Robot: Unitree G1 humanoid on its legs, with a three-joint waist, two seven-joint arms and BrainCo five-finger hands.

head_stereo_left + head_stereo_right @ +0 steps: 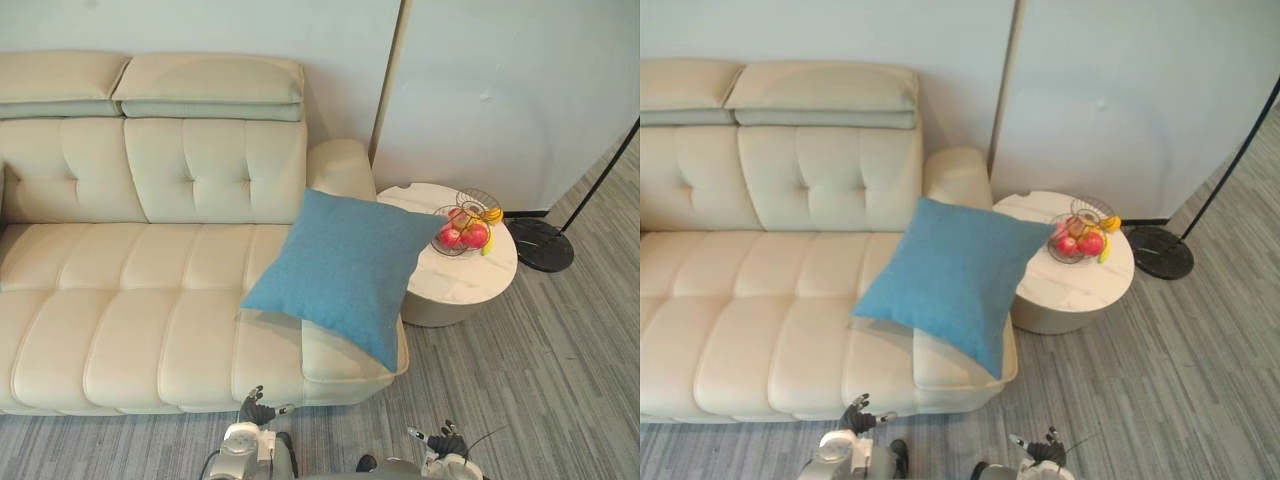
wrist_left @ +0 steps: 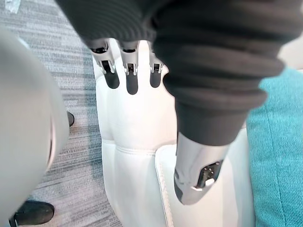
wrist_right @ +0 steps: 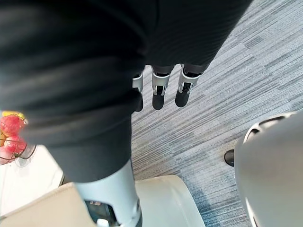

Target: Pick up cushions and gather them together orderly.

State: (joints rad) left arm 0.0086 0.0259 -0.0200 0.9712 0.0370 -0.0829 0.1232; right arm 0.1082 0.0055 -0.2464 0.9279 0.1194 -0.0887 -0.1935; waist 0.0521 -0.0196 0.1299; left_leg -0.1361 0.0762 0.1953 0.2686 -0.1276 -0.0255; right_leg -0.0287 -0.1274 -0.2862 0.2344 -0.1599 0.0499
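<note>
A blue square cushion (image 1: 345,268) lies tilted on the right end of the cream sofa (image 1: 130,310), leaning over the seat's right corner near the armrest. Its teal cloth (image 2: 279,156) also shows in the left wrist view. My left hand (image 1: 256,410) hangs low in front of the sofa's front edge, well below the cushion, its fingers (image 2: 131,75) straight and holding nothing. My right hand (image 1: 443,442) hangs over the carpet to the right, its fingers (image 3: 161,90) straight and empty.
A round white side table (image 1: 455,262) stands right of the sofa's armrest, carrying a wire basket of fruit (image 1: 466,232). A black floor lamp base (image 1: 540,243) sits beyond it. Grey striped carpet (image 1: 540,380) spreads to the right and in front.
</note>
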